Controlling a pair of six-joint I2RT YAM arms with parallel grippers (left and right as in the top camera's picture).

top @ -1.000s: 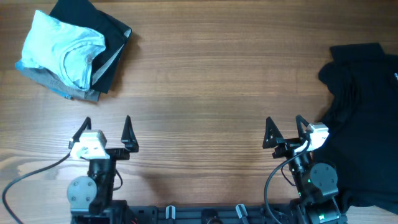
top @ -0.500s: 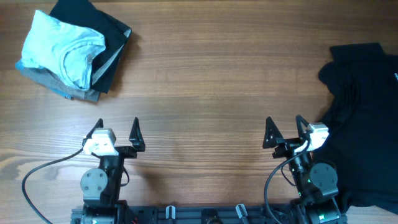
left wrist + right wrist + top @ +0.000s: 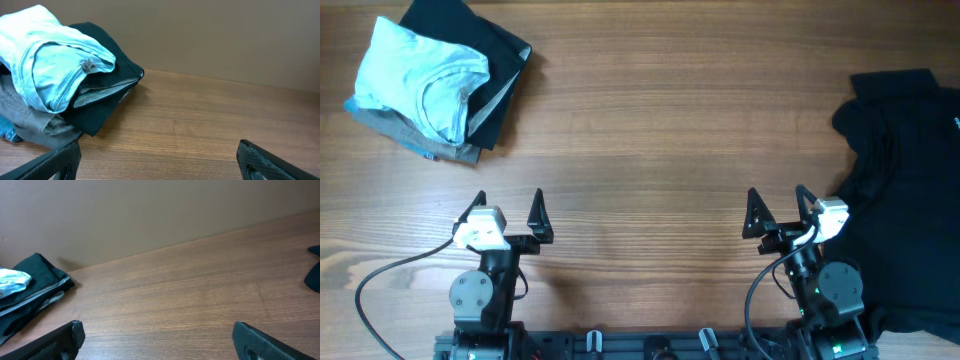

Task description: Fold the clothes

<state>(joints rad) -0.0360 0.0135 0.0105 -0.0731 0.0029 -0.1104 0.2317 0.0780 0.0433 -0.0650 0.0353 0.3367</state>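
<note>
A stack of folded clothes lies at the far left: a pale light-blue denim garment (image 3: 420, 75) (image 3: 47, 57) on top of a black garment (image 3: 490, 60) (image 3: 107, 85) and a grey one (image 3: 405, 135) (image 3: 30, 120). A crumpled black garment (image 3: 900, 180) is spread over the table's right side. My left gripper (image 3: 507, 207) (image 3: 160, 160) stands open near the front edge, well short of the stack, with nothing between its fingers. My right gripper (image 3: 776, 203) (image 3: 160, 337) is open too and empty, just left of the black garment.
Bare wooden table (image 3: 660, 130) lies between the two piles. A plain brown wall (image 3: 150, 210) stands behind the table's far edge. A cable (image 3: 390, 275) loops from the left arm's base at the front left.
The left arm has swung a little to the right, its gripper still open. The right arm and the clothes have not moved.
</note>
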